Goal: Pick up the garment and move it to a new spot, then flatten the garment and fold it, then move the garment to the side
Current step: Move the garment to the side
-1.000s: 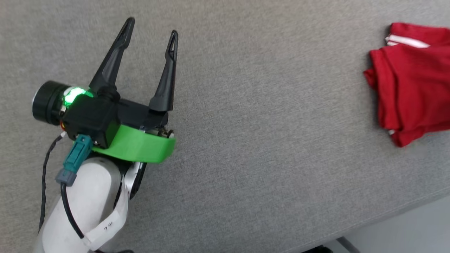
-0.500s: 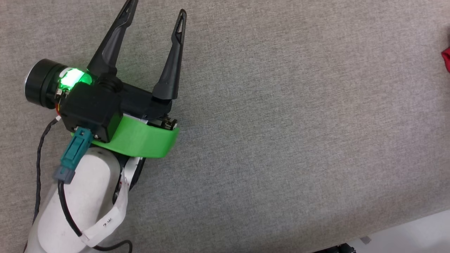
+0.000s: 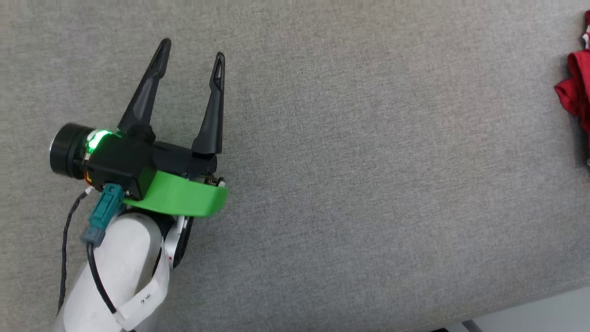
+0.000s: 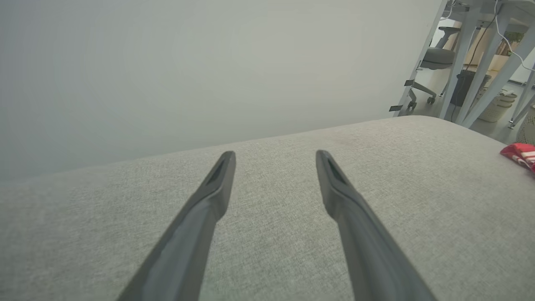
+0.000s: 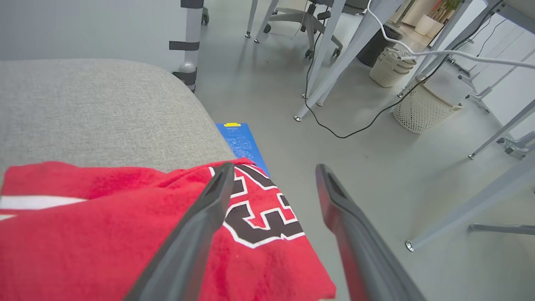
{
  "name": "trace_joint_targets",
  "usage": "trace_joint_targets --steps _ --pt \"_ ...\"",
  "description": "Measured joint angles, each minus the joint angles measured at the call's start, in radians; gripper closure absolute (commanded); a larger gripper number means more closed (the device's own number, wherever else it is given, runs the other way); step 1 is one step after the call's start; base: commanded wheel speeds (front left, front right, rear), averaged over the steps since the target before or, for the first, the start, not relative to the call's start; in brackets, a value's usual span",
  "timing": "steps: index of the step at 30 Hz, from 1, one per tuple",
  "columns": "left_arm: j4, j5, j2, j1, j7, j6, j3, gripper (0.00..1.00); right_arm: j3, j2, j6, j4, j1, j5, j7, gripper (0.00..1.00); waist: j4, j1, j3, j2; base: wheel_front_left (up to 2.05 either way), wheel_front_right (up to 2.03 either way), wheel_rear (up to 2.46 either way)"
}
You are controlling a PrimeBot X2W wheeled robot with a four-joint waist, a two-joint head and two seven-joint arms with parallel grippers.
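At the gray surface's (image 5: 83,104) edge, the garment (image 5: 83,234) lies crosswise, printed end outward.

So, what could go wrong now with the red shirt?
1. The garment lies at the corner of the grey surface, and its printed part seems to hang over the floor: it may slide off.
2. The open right hand is close above it and could snag the cloth when pulling away.

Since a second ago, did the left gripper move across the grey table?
Yes. The left gripper has moved to the robot's left: its gap to the near edge of the table and to the garment is wider than before.
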Motion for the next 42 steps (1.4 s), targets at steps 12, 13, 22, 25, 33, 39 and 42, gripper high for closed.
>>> trace_joint_targets --steps 12,13,22,25,33,39,42 --pt "0.067 -0.061 -0.009 0.185 -0.052 0.073 0.068 0.00 0.104 0.179 0.000 -0.290 0.328 0.111 -0.050 0.00 0.049 -0.0001 -0.205 0.0000 0.00 0.00 0.00" --pt "0.072 -0.064 -0.008 0.198 -0.054 0.077 0.073 0.00 0.123 0.193 0.000 -0.319 0.353 0.116 -0.050 0.00 0.054 -0.0002 -0.221 0.0000 0.00 0.00 0.00" --pt "0.109 -0.097 -0.019 0.283 -0.072 0.111 0.095 0.00 0.283 0.292 0.000 -0.507 0.503 0.151 -0.031 0.00 0.125 -0.0002 -0.325 0.0000 0.00 0.00 0.00" --pt "0.125 -0.107 -0.027 0.298 -0.080 0.114 0.101 0.00 0.330 0.329 0.000 -0.564 0.544 0.150 -0.026 0.00 0.156 -0.0002 -0.350 0.0000 0.00 0.00 0.00" --pt "0.181 -0.122 -0.037 0.353 -0.093 0.115 0.106 0.00 0.408 0.397 0.000 -0.721 0.670 0.146 0.014 0.00 0.222 -0.0001 -0.431 -0.0001 0.00 0.00 0.00" --pt "0.198 -0.124 -0.036 0.410 -0.094 0.115 0.103 0.00 0.439 0.423 0.000 -0.833 0.790 0.129 0.064 0.00 0.248 -0.0001 -0.503 0.0000 0.00 0.00 0.00" --pt "0.199 -0.124 -0.033 0.432 -0.092 0.114 0.094 0.00 0.451 0.428 0.000 -0.882 0.837 0.120 0.088 0.00 0.253 -0.0002 -0.535 0.0000 0.00 0.00 0.00"
